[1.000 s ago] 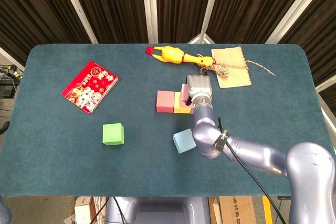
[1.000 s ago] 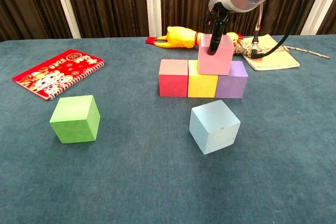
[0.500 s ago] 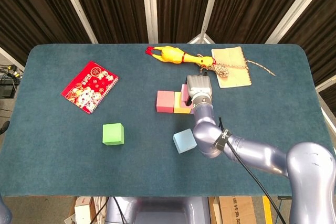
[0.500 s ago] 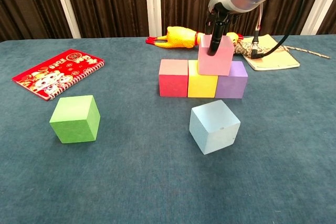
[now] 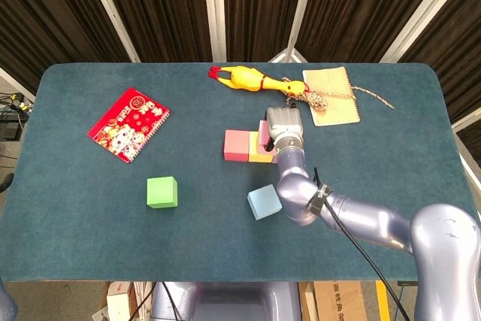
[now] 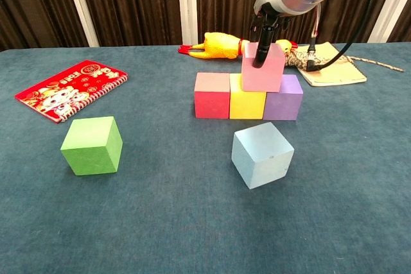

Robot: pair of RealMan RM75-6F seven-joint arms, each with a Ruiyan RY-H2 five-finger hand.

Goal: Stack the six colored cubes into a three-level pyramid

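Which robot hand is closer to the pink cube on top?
The right hand: its fingers are down on the pink cube. The left hand isn't in either view.

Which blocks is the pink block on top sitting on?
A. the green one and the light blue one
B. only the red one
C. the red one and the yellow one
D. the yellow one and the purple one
D. In the chest view the pink foam cube rests across the seam between the yellow foam cube and the purple foam cube, while the red foam cube has nothing on it.
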